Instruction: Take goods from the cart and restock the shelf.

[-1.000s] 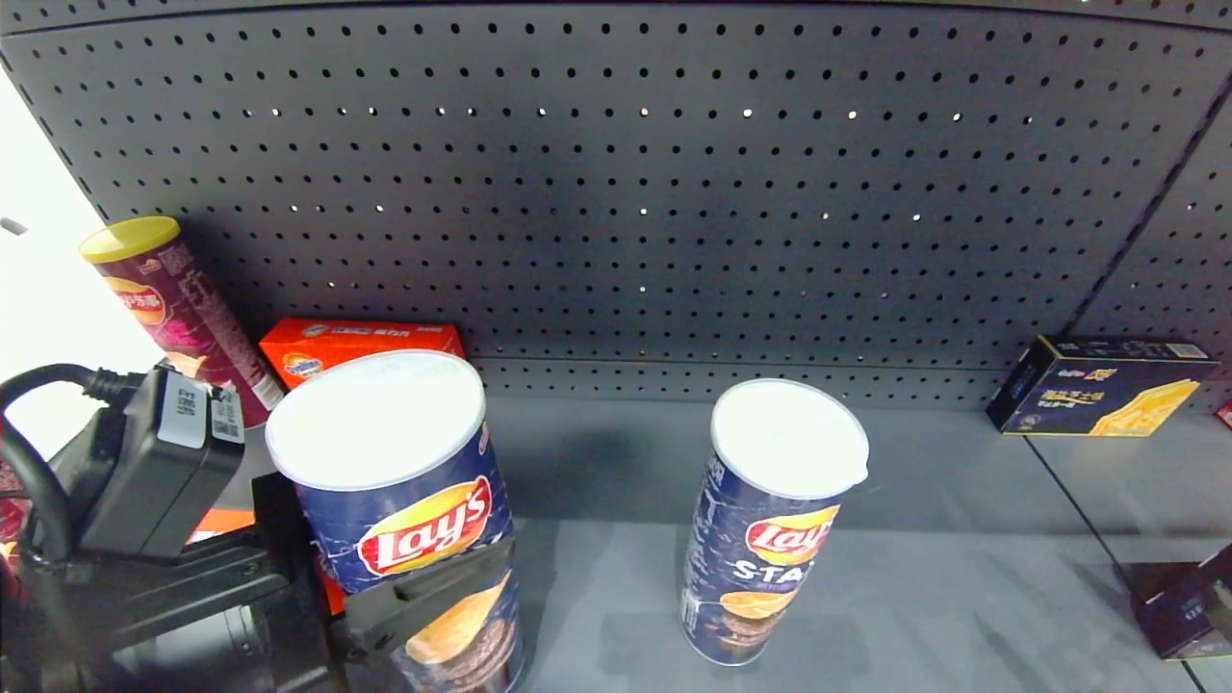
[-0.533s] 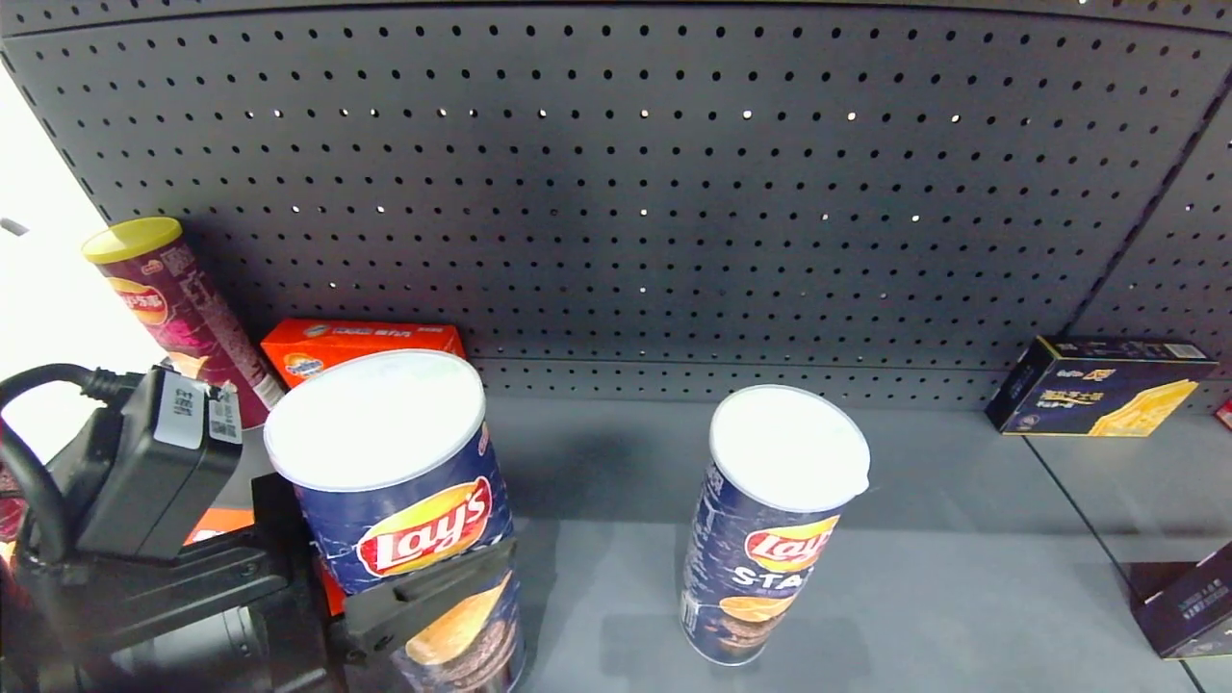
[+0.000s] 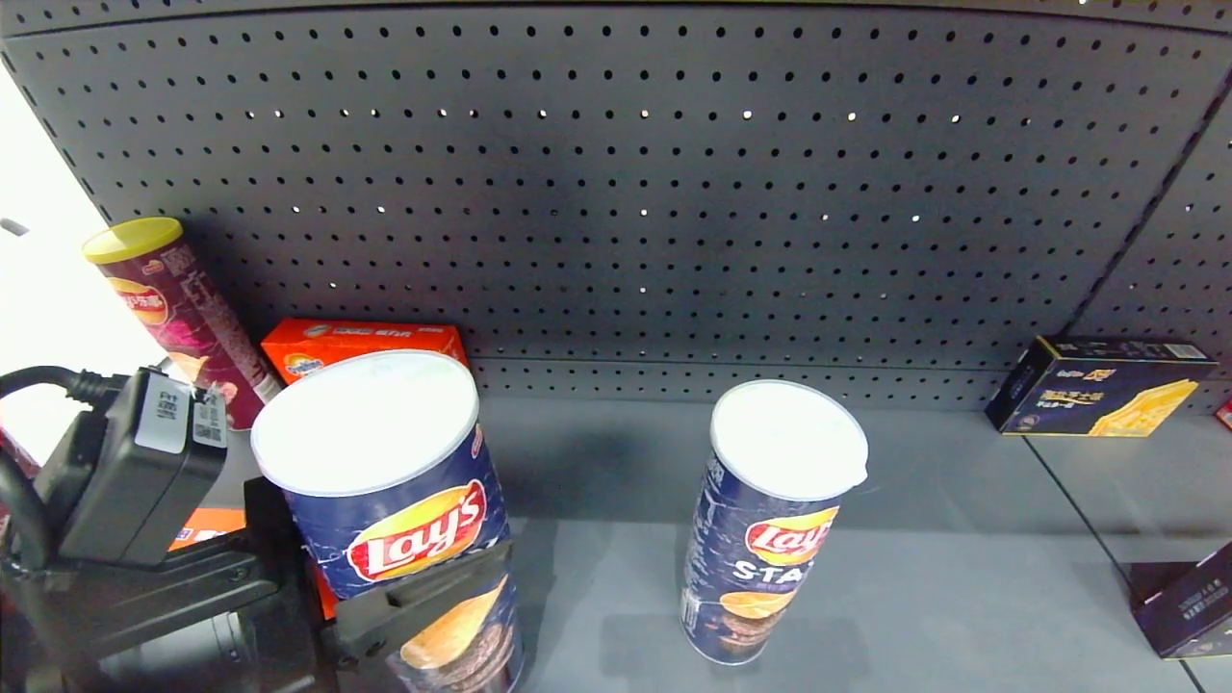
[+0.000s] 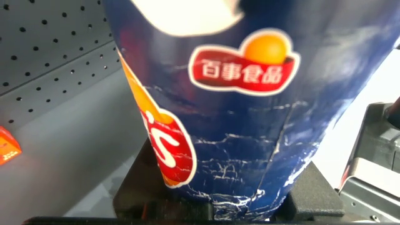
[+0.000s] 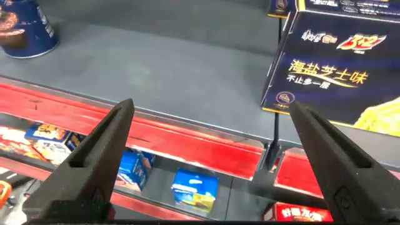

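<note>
My left gripper (image 3: 409, 587) is shut on a dark blue chips can (image 3: 385, 500) with a white lid, held upright over the shelf's front left. A black finger (image 3: 423, 597) crosses the can's front. In the left wrist view the same can (image 4: 250, 112) is close up. A second, matching blue can (image 3: 770, 520) stands upright mid-shelf, apart from the held one. In the right wrist view my right gripper (image 5: 212, 109) is open with nothing between its fingers, in front of the shelf's red edge strip (image 5: 187, 140), near a dark blue box (image 5: 337, 69).
A purple can with a yellow lid (image 3: 173, 308) and an orange box (image 3: 361, 346) stand at the back left by the pegboard wall (image 3: 616, 192). A dark blue box (image 3: 1097, 385) sits at the back right and another (image 3: 1184, 602) at the front right. Blue packs (image 5: 194, 187) lie on the shelf below.
My left gripper and its blue can have shifted slightly to the left. The standing can and the boxes have kept their places.
</note>
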Tool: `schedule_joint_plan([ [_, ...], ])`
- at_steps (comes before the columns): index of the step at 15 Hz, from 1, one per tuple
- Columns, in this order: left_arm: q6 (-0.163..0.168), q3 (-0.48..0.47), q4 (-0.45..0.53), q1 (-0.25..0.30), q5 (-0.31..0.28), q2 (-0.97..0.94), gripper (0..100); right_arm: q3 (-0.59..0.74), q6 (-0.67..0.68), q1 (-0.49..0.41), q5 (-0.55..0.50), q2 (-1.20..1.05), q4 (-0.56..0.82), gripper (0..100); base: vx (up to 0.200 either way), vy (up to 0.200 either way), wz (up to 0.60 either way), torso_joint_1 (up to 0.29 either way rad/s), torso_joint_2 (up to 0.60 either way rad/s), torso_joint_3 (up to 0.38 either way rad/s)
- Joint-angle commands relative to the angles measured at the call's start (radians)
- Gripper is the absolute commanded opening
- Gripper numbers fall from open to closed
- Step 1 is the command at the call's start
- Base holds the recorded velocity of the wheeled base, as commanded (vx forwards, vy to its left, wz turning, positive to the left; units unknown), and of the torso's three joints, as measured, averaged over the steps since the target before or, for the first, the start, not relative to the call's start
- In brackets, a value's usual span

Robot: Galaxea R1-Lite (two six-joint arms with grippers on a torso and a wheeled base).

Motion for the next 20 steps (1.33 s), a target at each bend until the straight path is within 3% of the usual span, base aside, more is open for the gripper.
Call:
schedule_joint_plan([
  [1,0.000,0.000,0.000,-0.001,-0.006,0.000,0,-0.001,0.045,-0.001,-0.001,0.004,0.057,100,0.000,0.000,0.00,0.000,0.00,0.000],
  [8,0.001,-0.006,0.000,-0.001,-0.006,0.000,0,0.001,0.049,-0.001,-0.002,0.004,0.048,100,0.000,0.000,0.00,0.000,0.00,0.000],
  [11,0.001,-0.017,0.001,-0.002,-0.006,0.011,0,0.001,0.049,-0.105,-0.001,0.005,0.048,100,0.000,0.000,0.00,0.000,0.00,0.000],
  [13,-0.003,-0.022,0.001,-0.007,-0.010,0.012,0,0.001,0.049,-0.104,-0.001,0.005,0.048,100,0.000,0.000,0.00,0.000,0.00,0.000],
  [14,-0.006,-0.029,0.001,0.001,-0.041,0.009,0,0.001,0.051,-0.133,-0.001,0.001,0.048,100,0.000,0.000,0.00,0.000,0.00,0.000],
  [15,-0.009,-0.043,0.001,0.010,-0.070,0.012,0,-0.001,0.058,-0.217,-0.002,-0.039,0.049,100,0.000,0.000,0.00,0.000,0.00,0.000],
  [18,-0.029,-0.101,0.009,0.071,-0.080,0.028,0,0.001,0.051,-0.191,-0.001,-0.084,0.046,100,0.000,0.000,0.00,0.000,0.00,0.000],
  [20,-0.040,-0.112,0.007,0.073,-0.087,0.038,0,0.001,0.052,-0.191,-0.001,-0.084,0.046,100,0.000,0.000,0.00,0.000,0.00,0.000],
])
